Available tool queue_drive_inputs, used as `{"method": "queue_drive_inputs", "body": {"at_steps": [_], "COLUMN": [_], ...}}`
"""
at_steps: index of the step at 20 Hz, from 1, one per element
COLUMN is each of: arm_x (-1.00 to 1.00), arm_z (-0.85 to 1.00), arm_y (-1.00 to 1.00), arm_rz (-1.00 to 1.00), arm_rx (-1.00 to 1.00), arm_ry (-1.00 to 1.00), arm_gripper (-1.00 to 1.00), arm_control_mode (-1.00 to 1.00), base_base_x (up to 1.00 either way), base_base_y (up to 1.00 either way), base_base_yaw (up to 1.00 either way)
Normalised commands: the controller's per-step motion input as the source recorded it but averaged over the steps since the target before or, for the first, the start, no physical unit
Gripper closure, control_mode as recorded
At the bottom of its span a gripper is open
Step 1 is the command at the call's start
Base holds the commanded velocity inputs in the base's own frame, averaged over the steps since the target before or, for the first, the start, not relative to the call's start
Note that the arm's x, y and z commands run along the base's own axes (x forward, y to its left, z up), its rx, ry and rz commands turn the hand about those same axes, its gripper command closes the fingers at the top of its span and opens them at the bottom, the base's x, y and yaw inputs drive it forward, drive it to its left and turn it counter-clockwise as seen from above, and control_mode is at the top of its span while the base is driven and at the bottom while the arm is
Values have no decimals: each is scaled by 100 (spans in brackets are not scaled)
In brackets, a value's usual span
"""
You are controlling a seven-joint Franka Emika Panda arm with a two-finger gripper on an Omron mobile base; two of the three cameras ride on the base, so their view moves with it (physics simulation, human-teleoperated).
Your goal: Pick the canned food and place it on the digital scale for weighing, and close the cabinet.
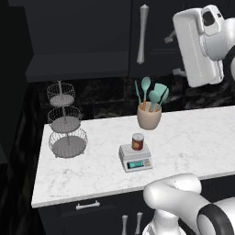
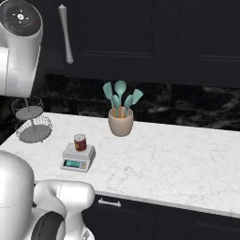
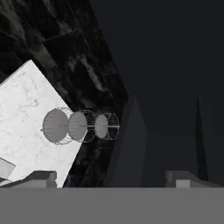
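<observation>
We judge the first half of the task complete: the canned food (image 1: 137,142) stands upright on the top plate of the digital scale (image 1: 135,158), which we take as our landmark. What remains is closing the cabinet (image 1: 82,41).

Hazards, largest first:

1. The cabinet hangs above and behind the scale, toward its left. In the left base view one door appears swung outward, the dark panel at the far left edge. We judge that a push landing on the door's edge instead of its face could slide off and leave it ajar.
2. The arm is raised high, above and to the right of the scale. A wide sweep toward the door passes over the scale; a low elbow could knock the tin off.
3. The three-tier wire basket (image 1: 66,121) stands left of the scale, below the door, and could be clipped.
4. The utensil crock (image 1: 149,114) with teal spatulas stands just behind the scale, its tall handles nearest the arm's path.

The gripper (image 3: 111,177) holds nothing, its fingertips (image 3: 40,176) set wide apart.
</observation>
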Motion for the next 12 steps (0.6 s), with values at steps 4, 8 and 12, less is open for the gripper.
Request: {"method": "queue_drive_inputs", "body": {"at_steps": [4,8,12], "arm_x": [0,-18,-76], "arm_z": [-100,-94,-39], "arm_y": [100,88,32], "arm_rz": [24,8,-3], "arm_rx": [-3,21,33], "arm_ry": [-34,-62,-35], "arm_gripper": [-100,-100,-100], "arm_control_mode": [-100,-100,-100], "base_base_x": [0,0,0], "base_base_y": [0,0,0], "base_base_yaw": [0,0,0]}}
